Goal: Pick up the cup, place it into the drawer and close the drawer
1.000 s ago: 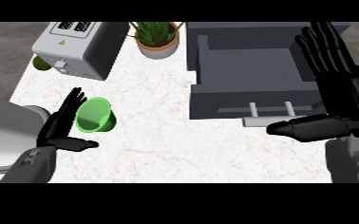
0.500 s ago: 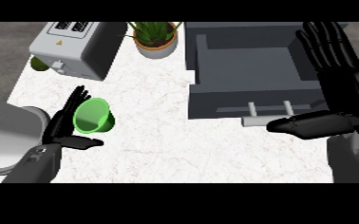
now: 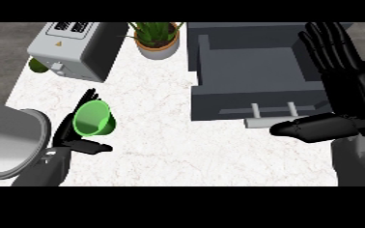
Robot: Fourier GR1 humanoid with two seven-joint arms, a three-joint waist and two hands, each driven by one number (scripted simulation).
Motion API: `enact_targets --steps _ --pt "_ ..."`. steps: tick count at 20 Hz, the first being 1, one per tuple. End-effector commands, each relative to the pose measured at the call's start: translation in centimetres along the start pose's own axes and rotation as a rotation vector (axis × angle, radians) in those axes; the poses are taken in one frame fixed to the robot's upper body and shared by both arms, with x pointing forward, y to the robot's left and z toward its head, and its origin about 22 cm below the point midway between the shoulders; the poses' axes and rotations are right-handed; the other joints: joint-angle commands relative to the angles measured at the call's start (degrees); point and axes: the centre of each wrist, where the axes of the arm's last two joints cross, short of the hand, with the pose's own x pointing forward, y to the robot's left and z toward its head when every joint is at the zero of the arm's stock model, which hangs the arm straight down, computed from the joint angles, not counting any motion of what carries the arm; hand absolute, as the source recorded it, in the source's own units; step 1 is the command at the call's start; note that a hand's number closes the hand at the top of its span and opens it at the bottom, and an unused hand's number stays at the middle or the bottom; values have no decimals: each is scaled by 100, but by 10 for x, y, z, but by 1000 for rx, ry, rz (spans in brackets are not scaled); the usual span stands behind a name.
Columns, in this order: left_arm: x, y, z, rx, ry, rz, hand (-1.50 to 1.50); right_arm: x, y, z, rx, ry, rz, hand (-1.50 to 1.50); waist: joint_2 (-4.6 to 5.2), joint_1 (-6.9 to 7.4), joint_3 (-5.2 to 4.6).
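Nearest, at the desk's (image 3: 164, 140) left front, the left hand (image 3: 71, 137) is open around the green cup (image 3: 94, 120), not yet gripping it, fingers (image 3: 87, 98) behind its far side and thumb stretched out below it; the cup is still on the surface. So the step in hand looks like the pick-up, and the next move would carry the cup rightward and away, over the front wall of the open drawer (image 3: 253, 77), then let it down inside. At the right front, the right hand (image 3: 335, 89) is spread wide, holding nothing, its thumb just beside the drawer's handle (image 3: 272, 111). A grey pan (image 3: 18, 140) sits at the left edge. Farther back stand a toaster (image 3: 75, 46) and a potted plant (image 3: 157, 41), neither in the path.
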Motion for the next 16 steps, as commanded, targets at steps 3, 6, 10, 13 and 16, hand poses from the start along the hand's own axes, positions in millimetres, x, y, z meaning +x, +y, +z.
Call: enact_targets --steps 3,6,10,13,16 --pt "-7 -16 -2 -140 -90 205 150 2 -1 4 -13 3 8 -150 -15 -29 -2" --pt "-2 -17 -10 -129 -184 162 150 3 -1 6 -4 -11 9 -150 -10 -20 -3" --pt "2 -16 -13 41 -296 -45 150 -4 -13 16 4 8 27 -150 8 -51 1" --pt "18 -29 -44 56 -393 -33 150 2 -14 1 1 14 16 -150 -17 30 7" --pt "1 -39 -28 160 -423 22 150 6 -18 -7 -28 18 28 -150 -30 127 12"
